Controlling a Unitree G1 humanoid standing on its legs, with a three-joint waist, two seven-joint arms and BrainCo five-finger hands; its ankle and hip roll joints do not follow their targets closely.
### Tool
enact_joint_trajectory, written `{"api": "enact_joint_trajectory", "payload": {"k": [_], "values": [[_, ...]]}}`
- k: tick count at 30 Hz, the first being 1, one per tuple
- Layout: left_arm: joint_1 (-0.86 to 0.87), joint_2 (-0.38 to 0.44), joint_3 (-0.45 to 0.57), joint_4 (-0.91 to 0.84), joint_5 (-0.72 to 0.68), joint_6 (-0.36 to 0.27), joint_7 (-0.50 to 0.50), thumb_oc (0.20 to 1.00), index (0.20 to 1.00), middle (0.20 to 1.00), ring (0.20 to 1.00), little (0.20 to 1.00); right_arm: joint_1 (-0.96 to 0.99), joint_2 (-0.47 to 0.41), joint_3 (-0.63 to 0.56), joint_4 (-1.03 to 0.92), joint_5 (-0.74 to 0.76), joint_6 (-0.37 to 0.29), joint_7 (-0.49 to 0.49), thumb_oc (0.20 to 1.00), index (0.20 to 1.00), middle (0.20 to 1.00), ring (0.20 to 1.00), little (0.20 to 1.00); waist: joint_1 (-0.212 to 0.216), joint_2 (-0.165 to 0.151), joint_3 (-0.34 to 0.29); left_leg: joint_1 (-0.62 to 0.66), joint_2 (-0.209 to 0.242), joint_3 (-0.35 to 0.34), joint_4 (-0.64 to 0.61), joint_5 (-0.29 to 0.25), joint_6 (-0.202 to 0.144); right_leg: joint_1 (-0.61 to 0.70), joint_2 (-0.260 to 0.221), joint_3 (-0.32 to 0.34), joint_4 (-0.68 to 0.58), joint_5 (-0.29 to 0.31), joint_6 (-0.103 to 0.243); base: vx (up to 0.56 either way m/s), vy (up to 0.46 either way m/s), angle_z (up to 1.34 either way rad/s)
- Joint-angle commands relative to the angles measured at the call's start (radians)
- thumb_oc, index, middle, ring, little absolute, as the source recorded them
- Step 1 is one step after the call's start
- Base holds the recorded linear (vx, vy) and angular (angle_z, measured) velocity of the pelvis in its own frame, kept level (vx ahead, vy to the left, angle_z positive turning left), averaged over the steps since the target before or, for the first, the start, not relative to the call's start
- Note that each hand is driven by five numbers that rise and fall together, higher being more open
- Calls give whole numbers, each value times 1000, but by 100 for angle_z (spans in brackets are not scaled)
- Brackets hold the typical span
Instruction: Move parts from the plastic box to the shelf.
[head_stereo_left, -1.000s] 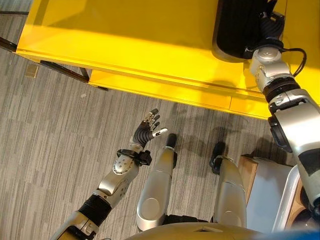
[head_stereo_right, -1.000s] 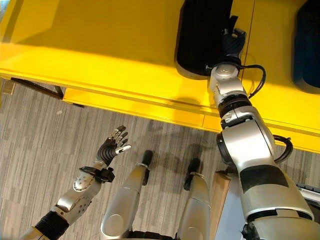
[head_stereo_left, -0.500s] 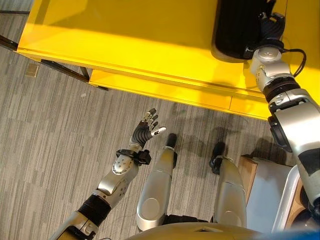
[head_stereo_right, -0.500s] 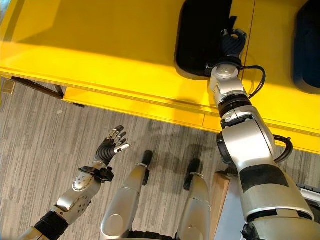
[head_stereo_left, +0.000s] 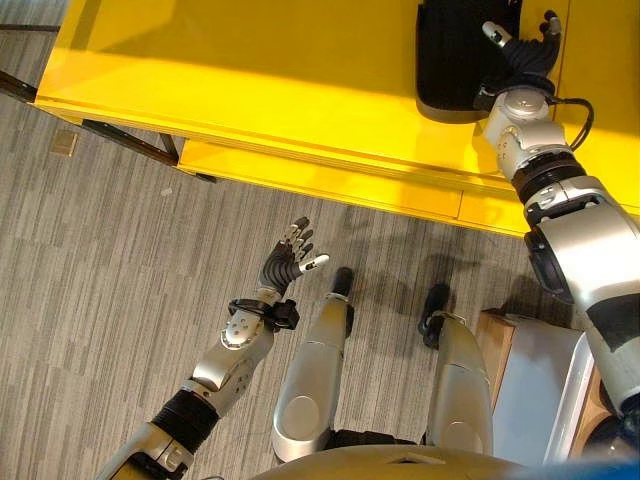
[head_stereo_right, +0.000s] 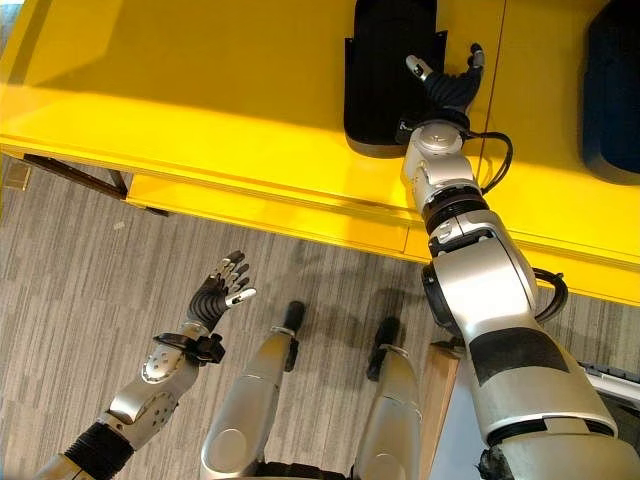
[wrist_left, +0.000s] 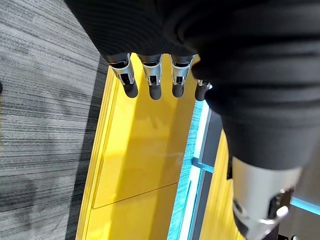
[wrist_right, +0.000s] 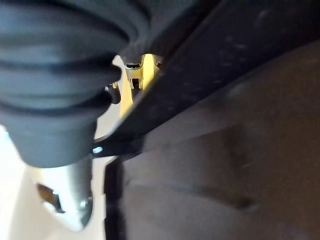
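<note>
Grey striped flooring (head_stereo_left: 120, 260) is seen below a long yellow shelf (head_stereo_left: 250, 90) that spans the upper part of the left eye view. On that shelf a black part (head_stereo_left: 455, 60) is lying, and the right robot hand (head_stereo_left: 520, 55) is placed at the part's right edge, with its fingers spread apart and straight, dark tips raised beside the part. The left robot hand (head_stereo_left: 292, 258) is held over the flooring, well apart from the shelf and the black part, with its fingers straight and fanned out, nothing being held.

From the right eye view the same black part (head_stereo_right: 390, 70) is shown on the shelf with the right robot hand (head_stereo_right: 445, 85) just beside it; a second dark part (head_stereo_right: 612, 90) is seen further along the shelf, well apart from the first.

From the left wrist view a row of straight, dark-tipped fingers (wrist_left: 152, 80) is shown above the yellow shelf (wrist_left: 145, 150) edge and the flooring.

From the right wrist view the black part (wrist_right: 225, 150) is seen very close, with fingertips (wrist_right: 135, 72) against the yellow beyond its edge.
</note>
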Motion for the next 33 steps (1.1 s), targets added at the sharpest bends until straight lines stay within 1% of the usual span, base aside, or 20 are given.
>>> {"api": "enact_joint_trajectory", "payload": {"k": [1,5,10,21,33], "values": [[15,38,18,-62,-28,-58,8,1000,1000,1000,1000,1000,-61,0,6,-94,8,-80,-14,1000,1000,1000,1000,1000,16,-11,-16,34,55,54,9,-71,4,53,-19,23,-33,-13,55,0,0,0],[17,40,12,-63,-31,-56,2,1000,1000,1000,1000,1000,-48,9,9,-134,-12,-86,-20,1000,1000,1000,1000,1000,8,-18,-20,44,59,58,6,-73,4,63,-15,27,-41,-11,55,7,7,-7],[24,43,14,-59,-35,-52,3,1000,1000,1000,1000,1000,-30,17,-10,-159,-10,-93,-29,1000,1000,1000,1000,1000,4,-19,-22,51,59,61,7,-76,4,70,-16,30,-46,-10,55,-1,7,-5],[35,53,14,-67,-39,-49,3,1000,1000,1000,1000,1000,-6,64,-41,-137,34,-101,-17,1000,1000,1000,1000,1000,5,-19,-24,58,59,64,8,-77,5,81,-13,31,-51,-9,56,0,0,0],[39,56,11,-60,-37,-42,3,1000,1000,1000,1000,1000,1,78,-59,-135,72,-109,-10,1000,1000,1000,1000,1000,6,-19,-17,56,59,66,21,-81,7,83,-14,33,-46,-9,54,0,0,0]]}}
